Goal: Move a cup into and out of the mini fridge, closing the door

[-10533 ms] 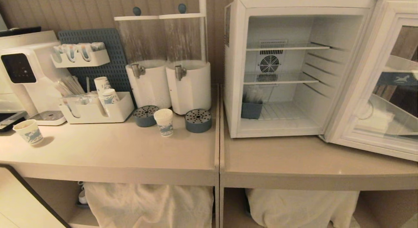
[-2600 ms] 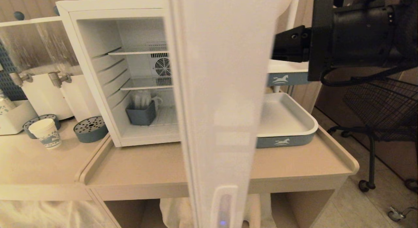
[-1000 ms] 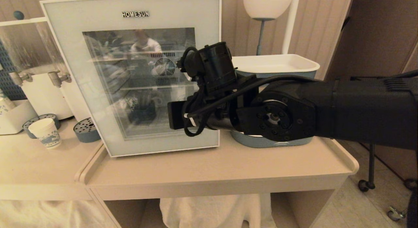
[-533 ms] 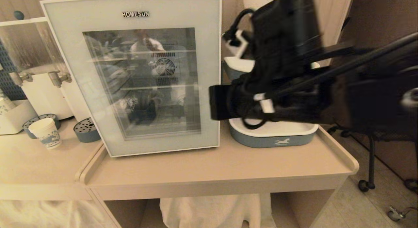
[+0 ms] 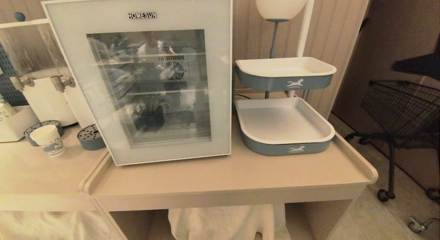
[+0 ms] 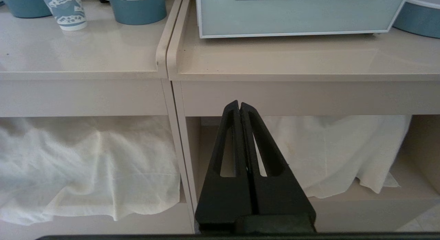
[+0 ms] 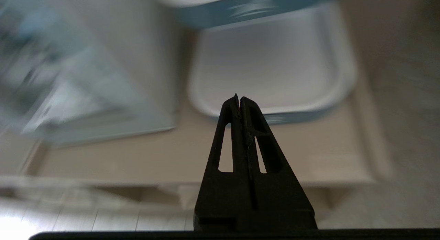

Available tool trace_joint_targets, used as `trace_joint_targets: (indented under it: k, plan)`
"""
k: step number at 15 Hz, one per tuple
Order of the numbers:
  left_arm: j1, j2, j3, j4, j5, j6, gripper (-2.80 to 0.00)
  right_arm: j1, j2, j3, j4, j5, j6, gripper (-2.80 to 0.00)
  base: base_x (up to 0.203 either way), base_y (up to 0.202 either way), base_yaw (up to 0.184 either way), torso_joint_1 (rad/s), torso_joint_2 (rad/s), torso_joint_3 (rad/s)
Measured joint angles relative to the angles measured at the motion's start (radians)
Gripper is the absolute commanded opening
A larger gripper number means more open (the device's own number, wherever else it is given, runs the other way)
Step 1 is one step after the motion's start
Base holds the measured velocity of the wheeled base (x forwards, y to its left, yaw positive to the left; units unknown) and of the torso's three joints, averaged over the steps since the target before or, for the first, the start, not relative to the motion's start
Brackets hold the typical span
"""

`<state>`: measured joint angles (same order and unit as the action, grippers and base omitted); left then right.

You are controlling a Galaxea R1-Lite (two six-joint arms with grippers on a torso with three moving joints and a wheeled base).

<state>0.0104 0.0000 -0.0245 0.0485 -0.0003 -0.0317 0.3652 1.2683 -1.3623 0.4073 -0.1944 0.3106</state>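
Right claw [image 7: 239, 99] pressed together, empty, above counter edge [image 7: 206, 180], clear of shut door [image 5: 220, 78].

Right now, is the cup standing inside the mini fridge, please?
No, the cup stands outside on the counter, left of the mini fridge, whose door is shut.

We saw the mini fridge [image 5: 137, 78], a white box, standing upright on the bench [image 5: 223, 178]. Its door [image 5: 220, 78], a pale grey-blue frame around a glass window with "HOMESUN" along the top, was shut flush. The cup [image 5: 51, 140], white paper with blue print, stood upright at the fridge's nine o'clock, apart from it.
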Motion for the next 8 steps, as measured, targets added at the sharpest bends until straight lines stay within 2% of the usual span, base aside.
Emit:
trace_joint_targets:
  k: [2,4,6,8]
  plan:
    - [0.000,0.000,0.000,0.000,0.000,0.000,-2.80,-0.191,-0.079,0.037,0.054,0.147,-0.002,-2.80,0.000,0.000,0.000,0.000,0.00,0.000]
    - [0.000,0.000,0.000,0.000,-0.001,0.000,-2.80,-0.296,-0.178,0.098,0.126,0.327,-0.019,-2.80,0.000,0.000,0.000,0.000,0.00,0.000]
    - [-0.001,0.000,0.000,0.000,-0.001,0.000,-2.80,-0.344,-0.295,0.193,0.188,0.465,-0.059,-2.80,0.000,0.000,0.000,0.000,0.00,0.000]
    - [0.000,0.000,0.000,0.000,0.000,0.000,-2.80,-0.362,-0.418,0.295,0.232,0.548,-0.090,-2.80,0.000,0.000,0.000,0.000,0.00,0.000]
